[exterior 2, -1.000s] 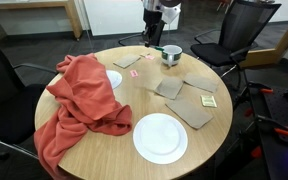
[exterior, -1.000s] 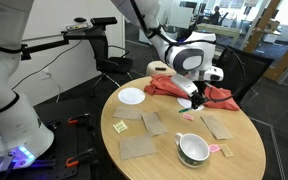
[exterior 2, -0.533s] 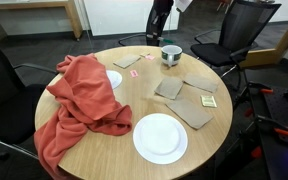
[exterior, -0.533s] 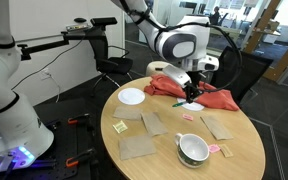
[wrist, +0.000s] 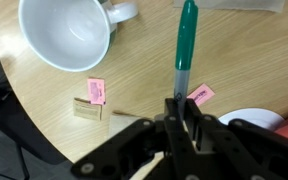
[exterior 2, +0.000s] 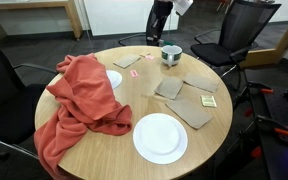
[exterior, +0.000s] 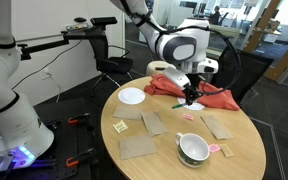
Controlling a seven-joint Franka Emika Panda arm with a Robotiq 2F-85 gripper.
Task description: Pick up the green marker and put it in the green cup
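Looks like an office or lab meeting space: black swivel chairs (exterior 2: 239,30) around a round wooden tabletop (exterior 2: 109,150), with grey carpet (exterior 2: 24,50) underfoot. There are glass partitions (exterior: 249,25) at the back and a black boom stand (exterior: 59,43) nearby.

Cup (wrist: 66,30) mouth is open and empty, air above it clear. Only bare table (wrist: 134,70) and flat pink bits (wrist: 96,91) lie between cup and gripper (wrist: 181,103). Marker (wrist: 185,40) projects beyond gripper. Red cloth (exterior: 169,87) is heaped near gripper, away from cup.
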